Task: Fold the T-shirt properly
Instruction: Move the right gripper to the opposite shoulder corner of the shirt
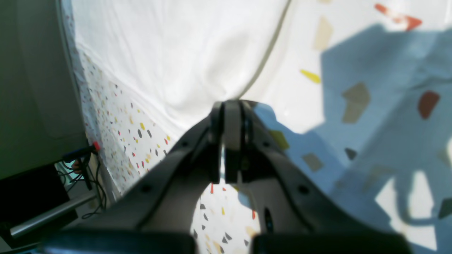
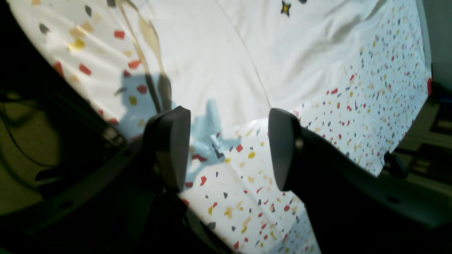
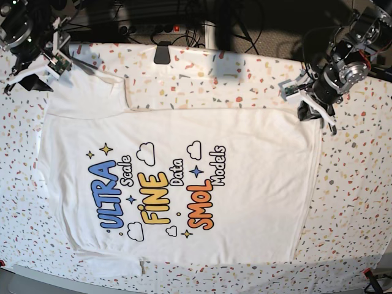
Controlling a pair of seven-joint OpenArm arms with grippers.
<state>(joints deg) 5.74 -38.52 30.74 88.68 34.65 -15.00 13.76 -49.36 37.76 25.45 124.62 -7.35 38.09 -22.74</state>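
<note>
I see the T-shirt [image 3: 184,184] lying flat and print-side up on the speckled table [image 3: 361,202], spread almost over the whole surface, with its length running across the base view. One sleeve lies toward the top left corner, the hem is on the right side.

My left gripper [image 1: 229,109] is down at the hem corner. In its wrist view the jaws are pressed together, and the white edge of the cloth runs right up to the tips — I judge it is clenched on the hem there, though the pinched fabric itself is hidden between the fingers. I think this corner is taken so the hem can be lifted for the first fold.

My right gripper [image 2: 226,141] is released, the two fingers [image 2: 169,148] stand wide apart above the table and the sleeve edge, holding nothing. It seems to wait near the sleeve to take the other end.

The print is readable: "ULTRA" in blue, "FINE" in yellow, "SMOL" in orange, with small black "Scale", "Data", "Models" — and clouds and stars around.
</note>
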